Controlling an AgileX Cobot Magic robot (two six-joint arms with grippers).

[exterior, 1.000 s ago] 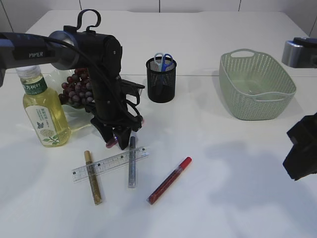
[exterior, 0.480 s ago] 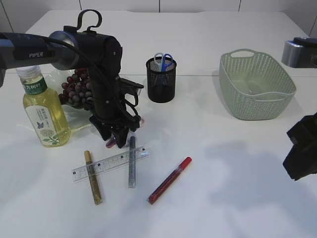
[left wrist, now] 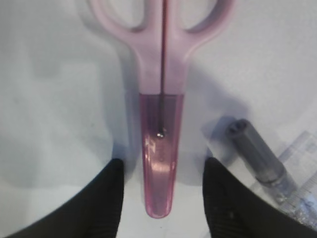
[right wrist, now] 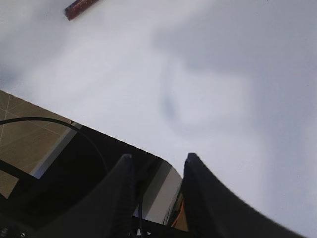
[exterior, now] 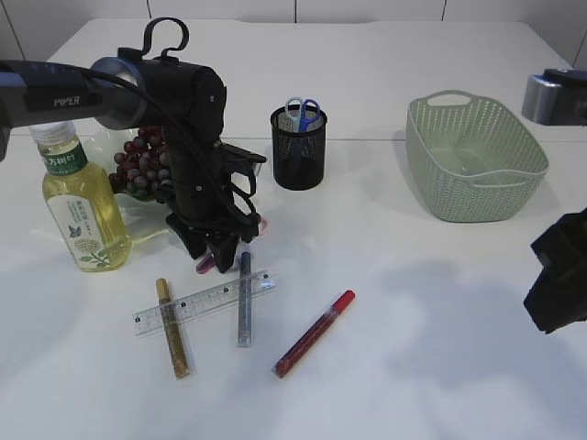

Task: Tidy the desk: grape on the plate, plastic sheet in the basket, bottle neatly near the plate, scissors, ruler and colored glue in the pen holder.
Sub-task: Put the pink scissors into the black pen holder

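Observation:
Pink scissors (left wrist: 161,99) lie flat on the white table, blades in a clear pink sheath. My left gripper (left wrist: 162,171) is open and straddles the sheath tip, with a gap on each side. In the exterior view the left gripper (exterior: 218,255) points down just in front of the grape (exterior: 138,163) on its clear plate (exterior: 138,215). The bottle (exterior: 83,206) stands left of the plate. A clear ruler (exterior: 204,301) lies across gold glue (exterior: 171,328) and silver glue (exterior: 244,302); red glue (exterior: 314,333) lies to their right. My right gripper (right wrist: 156,163) is open and empty. No plastic sheet shows.
A black mesh pen holder (exterior: 298,147) with blue scissors (exterior: 301,108) in it stands at centre back. A green basket (exterior: 472,156) sits at the back right. The right arm (exterior: 558,284) hangs at the table's right edge, over the table top.
The left gripper has hardly moved and its jaws are about as open as before. The right arm has not moved.

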